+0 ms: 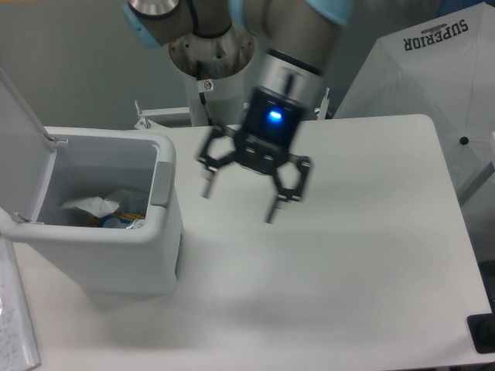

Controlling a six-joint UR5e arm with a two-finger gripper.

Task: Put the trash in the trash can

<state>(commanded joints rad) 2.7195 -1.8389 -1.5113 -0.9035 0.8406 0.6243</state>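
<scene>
The pale grey trash can (158,232) stands at the left of the white table with its lid (23,147) hinged up. Inside it lie a crumpled white-clear wrapper (97,205) and part of a bluish bottle (116,222), half hidden by the front wall. My gripper (238,204) hangs above the table to the right of the can. Its fingers are spread wide apart with nothing between them. The gripper looks slightly blurred.
The arm's white base column (220,93) stands behind the table. A white cover printed SUPERIOR (433,69) is at the back right. A sheet of paper (15,317) lies at the front left edge. A dark object (483,334) sits at the front right corner.
</scene>
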